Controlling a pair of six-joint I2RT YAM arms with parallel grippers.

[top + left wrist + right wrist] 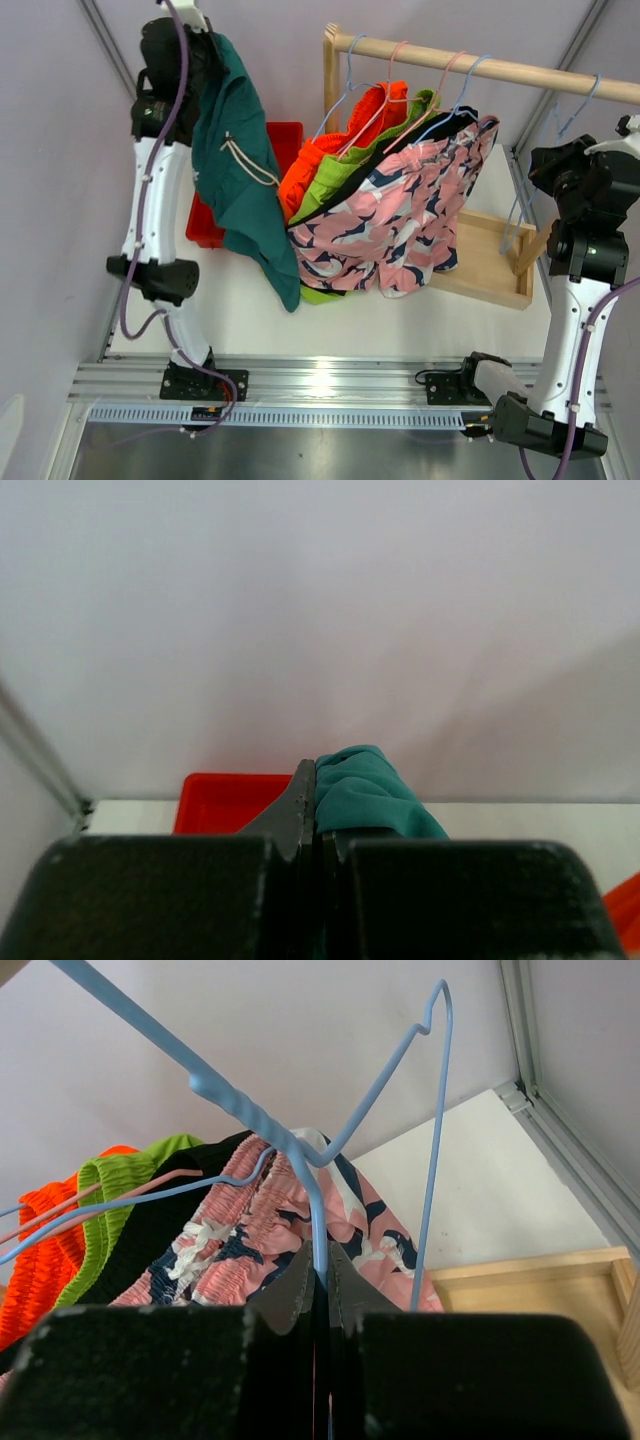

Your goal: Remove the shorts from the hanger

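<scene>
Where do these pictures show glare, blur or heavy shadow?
Top external: bright glare on the metal rail, otherwise even light. Left wrist: the left gripper is dark and soft, the teal shorts it pinches fairly sharp. Right wrist: the right gripper is underexposed; the blue hanger is crisp.

Found the dark teal shorts (235,170) clamped in the left pincer (312,790) at ten o'clock, hanging limp and long, pale drawstring looped across the front. Saw the other four bunched side by side, hung at twelve to one o'clock: orange shorts (310,165) leftmost, lime green shorts (345,162) next, black shorts (150,1245) tucked behind, pink patterned shorts (400,225) frontmost, navy-and-white print, draping wide.
</scene>
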